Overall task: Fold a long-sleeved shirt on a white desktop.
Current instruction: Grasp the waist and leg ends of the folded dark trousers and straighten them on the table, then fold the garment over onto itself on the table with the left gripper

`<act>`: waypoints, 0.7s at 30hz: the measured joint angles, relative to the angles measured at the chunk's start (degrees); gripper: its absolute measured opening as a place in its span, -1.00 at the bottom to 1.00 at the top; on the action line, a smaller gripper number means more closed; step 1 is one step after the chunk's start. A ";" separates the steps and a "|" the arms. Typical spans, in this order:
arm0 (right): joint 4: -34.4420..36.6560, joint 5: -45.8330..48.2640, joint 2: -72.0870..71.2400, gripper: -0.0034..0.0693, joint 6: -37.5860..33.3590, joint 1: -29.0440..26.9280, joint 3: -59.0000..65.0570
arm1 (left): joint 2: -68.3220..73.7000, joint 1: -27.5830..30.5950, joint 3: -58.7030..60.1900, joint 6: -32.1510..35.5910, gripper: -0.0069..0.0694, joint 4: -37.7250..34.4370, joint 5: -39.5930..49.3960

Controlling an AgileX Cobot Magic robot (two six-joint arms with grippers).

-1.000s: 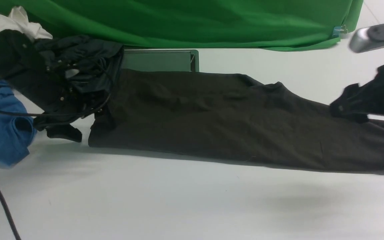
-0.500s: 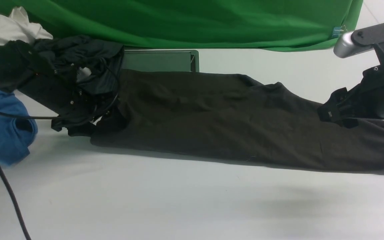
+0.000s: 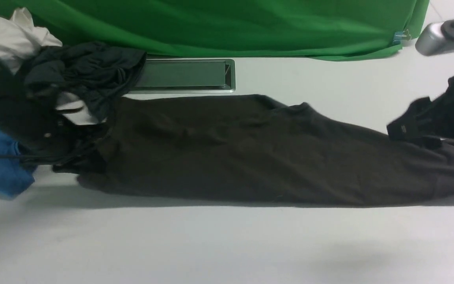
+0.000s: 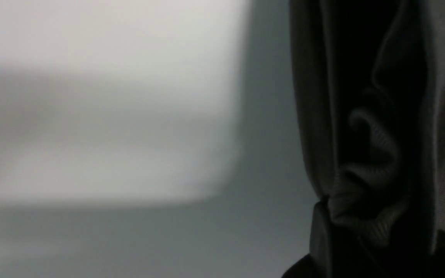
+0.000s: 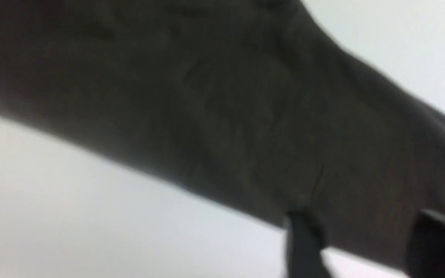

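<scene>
Only the left wrist view shows the left gripper (image 4: 377,233) pinching a ribbed fold of the long-sleeved shirt (image 4: 373,135); the right gripper (image 5: 365,247) straddles the cloth, grip unclear.

No legible text, brand, number or sign anywhere, the long-sleeved shirt (image 3: 250,154) included; the right wrist view is blurred.

Soft, even overhead light keeps the white desktop (image 3: 227,244) bright, with a diffuse shadow along the near edge of the long-sleeved shirt (image 3: 250,157) (its dark knit swallows most detail); the right wrist view is heavily blurred, and the front view smears at its far right
</scene>
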 joint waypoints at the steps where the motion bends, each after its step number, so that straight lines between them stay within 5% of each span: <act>1: 0.48 1.10 -0.40 -0.26 -0.56 0.00 0.00 | -1.25 0.45 1.02 -0.08 -0.54 0.09 -0.50; 3: 1.21 2.70 -1.61 -0.66 -1.50 0.00 0.00 | -5.52 2.10 4.33 -0.08 -0.54 0.20 -2.83; 5: 1.45 2.86 -2.80 -0.78 -1.60 0.00 0.00 | -8.10 3.34 5.79 -0.08 -0.54 0.20 -3.86; 15: 2.29 -0.06 -10.33 -0.82 -0.01 0.00 -2.55 | -14.49 3.32 -0.53 2.64 -0.54 -5.87 -2.91; 21: 2.52 -0.13 -11.98 -0.82 -0.01 0.00 -7.04 | -11.81 -12.66 -17.35 2.59 -0.54 -8.70 -2.76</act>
